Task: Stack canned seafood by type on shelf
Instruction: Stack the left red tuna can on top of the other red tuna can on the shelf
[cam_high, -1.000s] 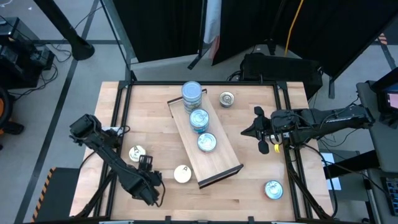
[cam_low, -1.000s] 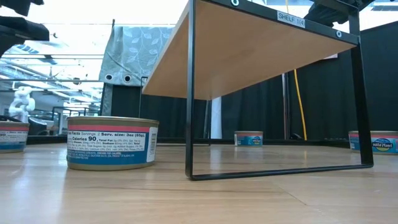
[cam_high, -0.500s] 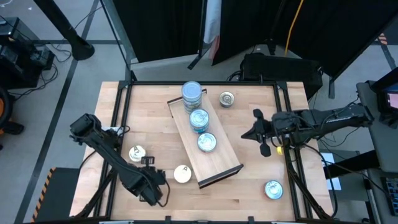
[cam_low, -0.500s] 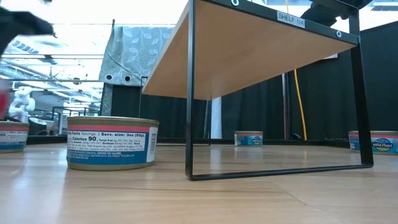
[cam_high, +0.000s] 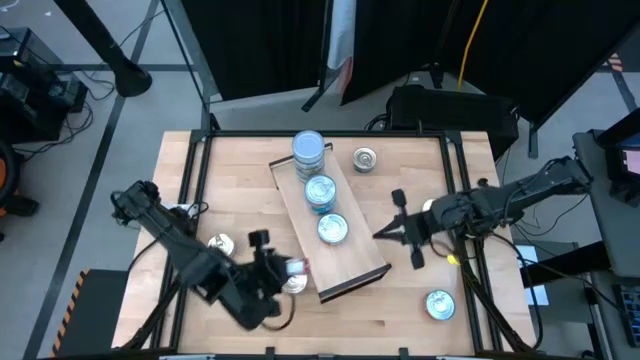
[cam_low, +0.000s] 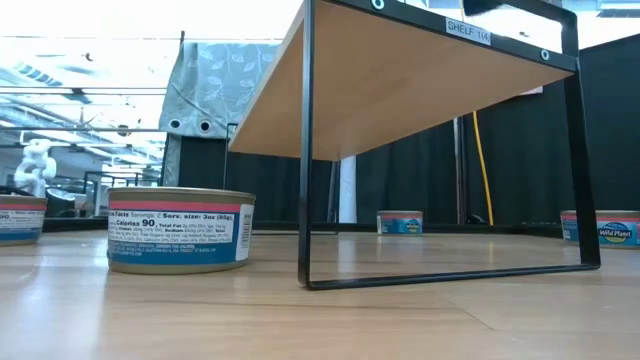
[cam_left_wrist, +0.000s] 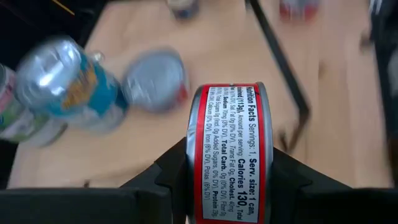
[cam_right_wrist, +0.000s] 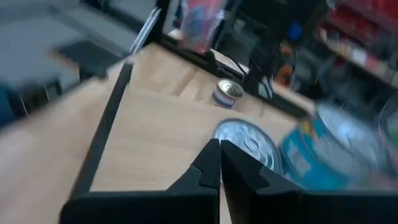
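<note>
Now the left gripper (cam_high: 285, 270) clamps a red-banded tin (cam_left_wrist: 227, 155) on edge just beside the shelf (cam_high: 362, 255), which carries three blue-topped tins (cam_high: 320, 192); the right gripper (cam_high: 392, 232), fingers closed and empty, hangs by its other side.

you had even, bright overhead light on the pale wooden tabletop (cam_high: 400, 300), with only soft shadows beside the dark arms. from table height, the white room behind glared, while the underside of the light-wood shelf with thin black rims (cam_low: 400, 80) sat in shade. both wrist views smeared with motion; only the red-banded round tin's label (cam_left_wrist: 229, 155) stayed sharp.
</note>
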